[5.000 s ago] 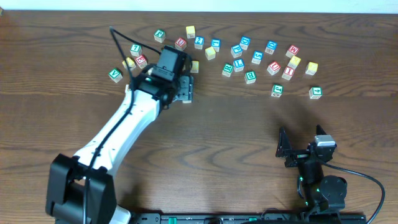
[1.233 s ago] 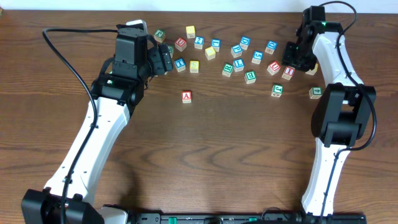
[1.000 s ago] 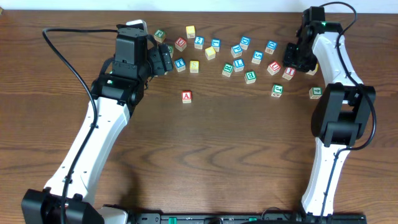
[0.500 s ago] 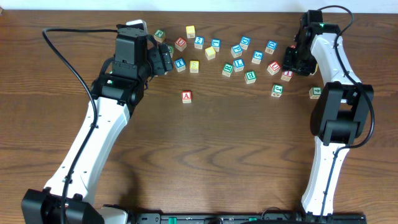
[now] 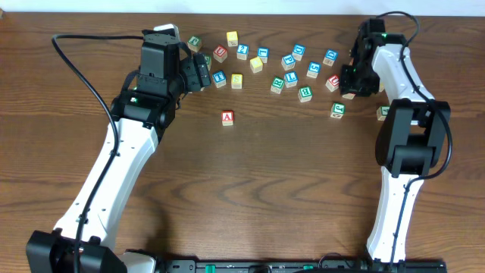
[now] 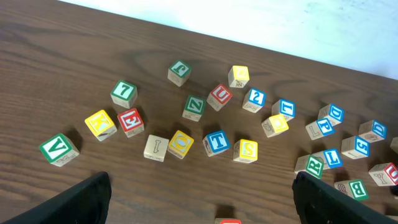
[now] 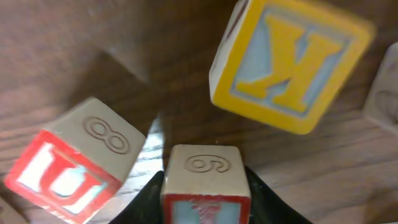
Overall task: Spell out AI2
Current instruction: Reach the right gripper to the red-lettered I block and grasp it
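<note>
The red A block [image 5: 227, 117] sits alone on the wood below the scatter of blocks; its top edge shows in the left wrist view [image 6: 229, 221]. The blue 2 block [image 5: 242, 51] [image 6: 254, 98] lies in the back row. My right gripper [image 5: 351, 82] [image 7: 207, 202] is shut on the red I block [image 7: 207, 180], one black finger on each side. The overhead view hides that block under the gripper. My left gripper [image 5: 198, 76] [image 6: 202, 208] hangs wide open over the left blocks, holding nothing.
A red U block [image 7: 74, 174] [image 5: 333, 82] and a yellow K block [image 7: 292, 62] crowd the held block closely. Two green blocks [image 5: 337, 110] [image 5: 384, 112] lie in front of the right arm. Several more letter blocks [image 6: 180, 143] spread across the back.
My right gripper moved left and toward the back, came down over the I block and closed on it. The left arm rose and shifted; the A block has not moved.
</note>
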`<move>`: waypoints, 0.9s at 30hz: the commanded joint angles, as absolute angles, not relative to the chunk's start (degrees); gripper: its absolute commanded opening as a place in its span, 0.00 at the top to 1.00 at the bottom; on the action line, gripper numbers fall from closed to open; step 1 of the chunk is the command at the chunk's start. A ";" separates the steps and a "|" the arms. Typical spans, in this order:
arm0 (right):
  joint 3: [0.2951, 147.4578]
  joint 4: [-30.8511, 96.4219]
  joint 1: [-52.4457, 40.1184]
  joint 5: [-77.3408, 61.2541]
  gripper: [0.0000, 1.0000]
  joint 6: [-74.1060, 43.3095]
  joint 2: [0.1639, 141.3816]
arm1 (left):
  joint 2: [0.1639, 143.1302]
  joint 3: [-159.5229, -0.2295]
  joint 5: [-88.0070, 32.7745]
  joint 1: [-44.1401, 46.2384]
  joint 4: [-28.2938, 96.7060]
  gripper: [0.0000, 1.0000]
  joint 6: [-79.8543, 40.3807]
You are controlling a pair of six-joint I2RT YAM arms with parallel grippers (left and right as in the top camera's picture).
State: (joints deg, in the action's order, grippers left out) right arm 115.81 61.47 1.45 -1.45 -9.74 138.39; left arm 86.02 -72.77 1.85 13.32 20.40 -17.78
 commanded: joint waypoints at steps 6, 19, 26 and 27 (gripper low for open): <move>115.31 61.30 1.08 -0.12 0.76 -8.45 139.13 | 85.36 -73.36 2.04 13.19 20.47 0.08 -17.65; 129.67 74.91 -0.01 -0.62 0.90 -8.47 138.96 | 85.36 -73.36 2.22 13.19 20.23 0.08 -17.67; 136.05 81.28 -5.06 -2.00 0.90 -8.43 138.96 | 85.36 -73.36 2.24 13.19 20.27 0.08 -17.65; 136.09 81.45 -6.28 -2.31 0.90 -8.45 138.96 | 85.36 -73.36 2.22 13.19 20.27 0.08 -17.65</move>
State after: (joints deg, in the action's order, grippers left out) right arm 134.50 80.71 -2.42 -0.75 -8.86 138.82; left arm 86.02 -72.77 1.87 13.32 20.36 -17.80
